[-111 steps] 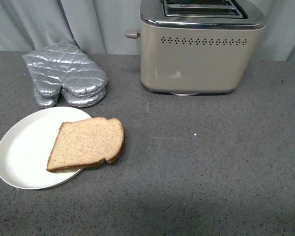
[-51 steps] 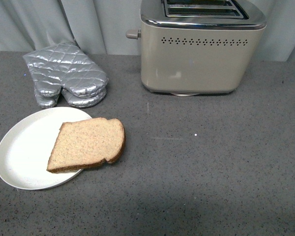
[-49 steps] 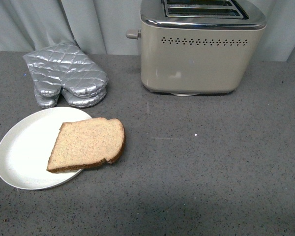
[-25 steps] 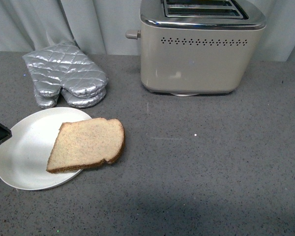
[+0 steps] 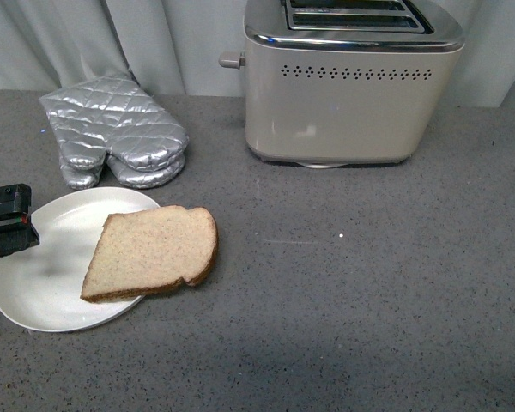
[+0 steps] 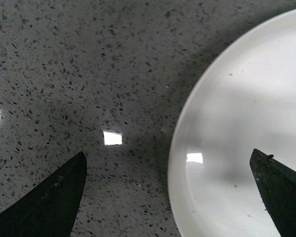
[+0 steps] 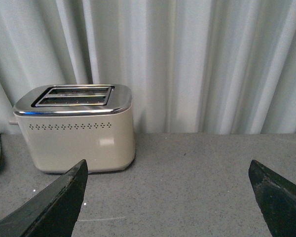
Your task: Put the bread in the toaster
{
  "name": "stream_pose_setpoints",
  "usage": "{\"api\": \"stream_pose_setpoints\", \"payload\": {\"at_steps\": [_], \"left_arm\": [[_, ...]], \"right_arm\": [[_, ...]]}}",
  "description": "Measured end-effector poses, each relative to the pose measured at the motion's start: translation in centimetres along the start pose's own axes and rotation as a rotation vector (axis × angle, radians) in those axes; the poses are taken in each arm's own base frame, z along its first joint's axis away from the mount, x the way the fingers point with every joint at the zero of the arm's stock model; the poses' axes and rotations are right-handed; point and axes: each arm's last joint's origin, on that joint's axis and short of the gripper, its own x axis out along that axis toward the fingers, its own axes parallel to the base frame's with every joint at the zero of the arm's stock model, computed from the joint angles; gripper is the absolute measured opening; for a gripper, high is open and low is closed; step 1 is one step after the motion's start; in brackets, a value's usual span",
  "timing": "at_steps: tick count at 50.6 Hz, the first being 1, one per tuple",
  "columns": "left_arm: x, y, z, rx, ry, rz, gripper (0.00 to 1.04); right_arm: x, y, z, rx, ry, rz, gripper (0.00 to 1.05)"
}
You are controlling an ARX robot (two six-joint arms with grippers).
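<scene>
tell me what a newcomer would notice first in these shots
The slice of bread catches the eye first, lying flat on a white plate at front left, its crusted end overhanging the rim onto the grey counter. Behind it to the right stands the big cream toaster, and silver oven mitts lie behind the plate. The left pincer hovers open at the plate's left rim.

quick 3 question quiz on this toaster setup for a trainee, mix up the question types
1. True or false: the bread lies wholly on the plate.
2. How many slots does the toaster have?
3. The open left gripper hangs over: A) the bread B) the plate's rim C) the toaster.
Key: 1 false, it overhangs onto the counter; 2 two; 3 B.
</scene>
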Motion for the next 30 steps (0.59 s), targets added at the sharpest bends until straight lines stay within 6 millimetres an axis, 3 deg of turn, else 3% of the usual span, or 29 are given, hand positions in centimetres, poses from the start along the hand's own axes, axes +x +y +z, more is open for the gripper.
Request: {"api": "stream_pose_setpoints", "payload": {"at_steps": [9, 30], "left_arm": [[1.3, 0.8, 0.2, -0.007, 0.05, 0.003, 0.97], [2.1, 1.0, 0.1, -0.064, 0.098, -0.054, 0.3]], "right_arm": [[0.0, 0.0, 0.0, 0.0, 0.0, 0.0, 0.95], [0.0, 0.0, 0.0, 0.0, 0.0, 0.0, 0.95]]}}
